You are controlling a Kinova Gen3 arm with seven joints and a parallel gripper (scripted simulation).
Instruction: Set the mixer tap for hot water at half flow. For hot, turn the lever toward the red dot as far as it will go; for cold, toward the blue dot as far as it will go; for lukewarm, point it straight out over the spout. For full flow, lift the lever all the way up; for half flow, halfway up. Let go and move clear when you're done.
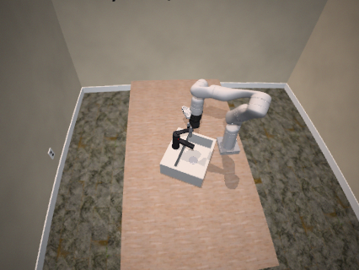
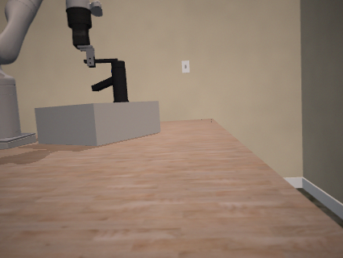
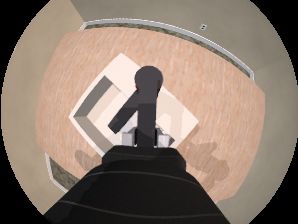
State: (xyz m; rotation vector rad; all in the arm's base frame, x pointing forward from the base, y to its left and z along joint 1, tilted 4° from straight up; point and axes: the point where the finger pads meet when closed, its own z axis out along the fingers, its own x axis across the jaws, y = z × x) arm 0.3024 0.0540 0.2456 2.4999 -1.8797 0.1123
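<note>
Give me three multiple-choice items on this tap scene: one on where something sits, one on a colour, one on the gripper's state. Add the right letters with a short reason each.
1. Where does the mixer tap stand?
A. on the sink
B. on the floor
C. on the wall

2. What colour is the tap?
A. white
B. black
C. red

3. How is the gripper now?
A. wide open, clear of the tap
B. shut on the lever
C. holding a cup

Answers:
1 A: the exterior view shows the tap rising from the sink's top.
2 B: tap body, spout and lever are all black.
3 B: the fingers sit at the lever's free end, closed on it.
</note>
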